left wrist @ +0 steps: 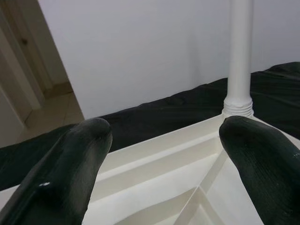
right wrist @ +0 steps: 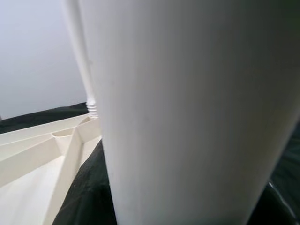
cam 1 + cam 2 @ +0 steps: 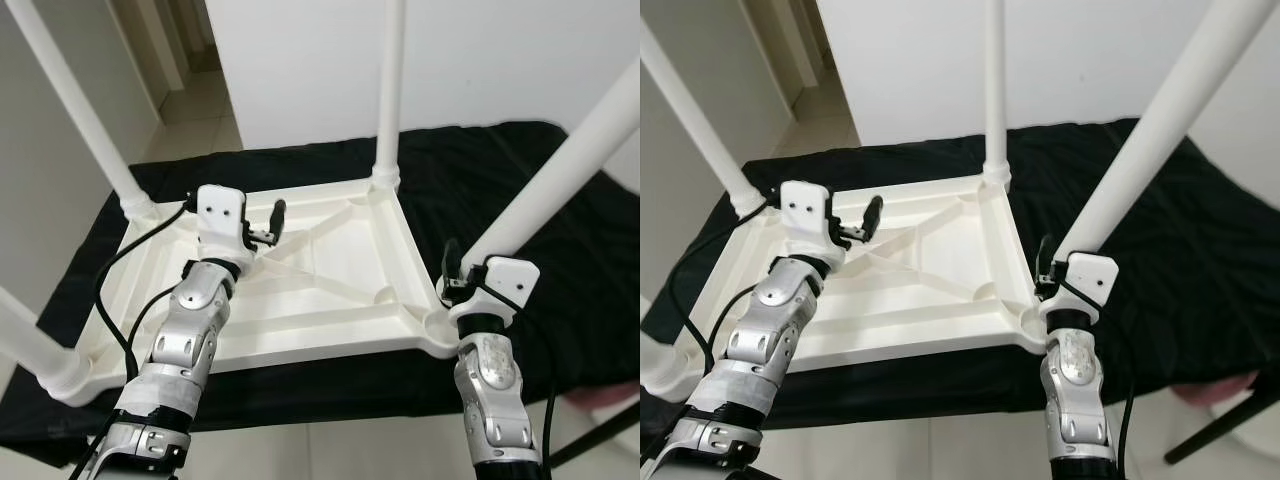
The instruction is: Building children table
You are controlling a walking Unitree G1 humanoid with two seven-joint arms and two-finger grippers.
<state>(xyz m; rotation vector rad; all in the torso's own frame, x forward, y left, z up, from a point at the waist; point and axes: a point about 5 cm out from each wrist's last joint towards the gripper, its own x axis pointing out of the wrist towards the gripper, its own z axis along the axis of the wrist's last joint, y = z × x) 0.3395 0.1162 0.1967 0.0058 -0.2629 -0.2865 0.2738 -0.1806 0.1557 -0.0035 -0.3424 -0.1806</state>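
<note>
A white plastic children's table (image 3: 330,270) lies upside down on a black cloth (image 3: 570,270), its four white legs standing upright. My left gripper (image 3: 265,228) hovers over the middle of the underside. It is open, and the fingers (image 1: 70,164) stand wide apart with nothing between them. The far leg (image 1: 240,56) rises beyond them. My right gripper (image 3: 468,262) is at the near right corner, shut on the base of the near right leg (image 3: 560,170). That leg (image 2: 187,108) looms very close in the right wrist view.
A white wall stands close behind the cloth. At the back left a doorway (image 3: 185,50) opens onto a tiled floor. The near left leg (image 3: 20,335) and far left leg (image 3: 80,110) stand to the left of my left arm. A dark stand foot (image 3: 600,435) crosses the floor at the lower right.
</note>
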